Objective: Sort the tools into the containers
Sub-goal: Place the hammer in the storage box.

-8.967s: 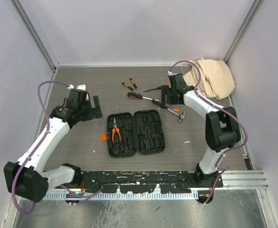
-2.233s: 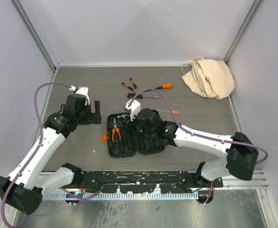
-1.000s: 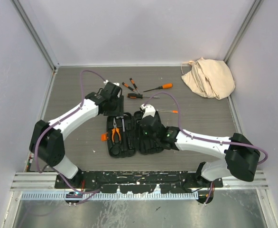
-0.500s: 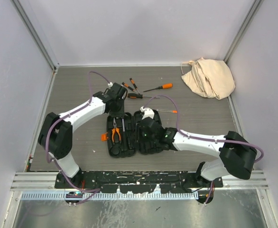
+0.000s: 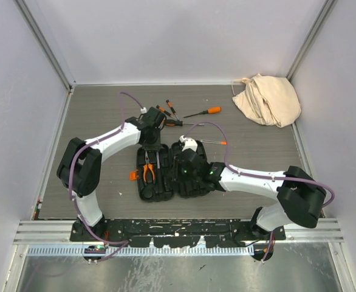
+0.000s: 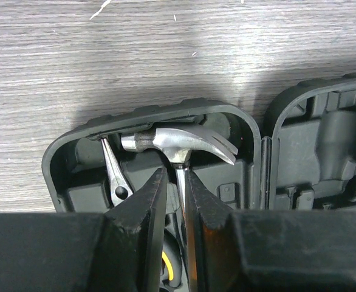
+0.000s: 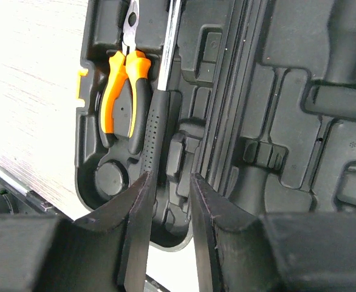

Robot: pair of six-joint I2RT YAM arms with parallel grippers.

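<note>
The black tool case (image 5: 195,182) lies open in the middle of the table. In its left half sit orange-handled pliers (image 7: 122,91) and a hammer (image 6: 178,143), whose head is at the far end. My left gripper (image 6: 175,174) is above that end, its narrow jaws closed round the steel shaft just below the head. My right gripper (image 7: 170,177) hovers over the near end of the case by the hinge. Its fingers are a little apart beside the hammer's black grip (image 7: 154,128), and only case moulding shows between them.
Several screwdrivers lie on the table beyond the case: an orange-handled one (image 5: 206,111), small ones (image 5: 166,111), and a thin one (image 5: 214,142). A beige cloth bag (image 5: 268,100) sits in the back right corner. Walls close the table on three sides.
My left arm has swung in over the case's far end and its jaws have narrowed onto the hammer shaft. The right jaws have narrowed too, moving in over the case from the tools beyond it.
</note>
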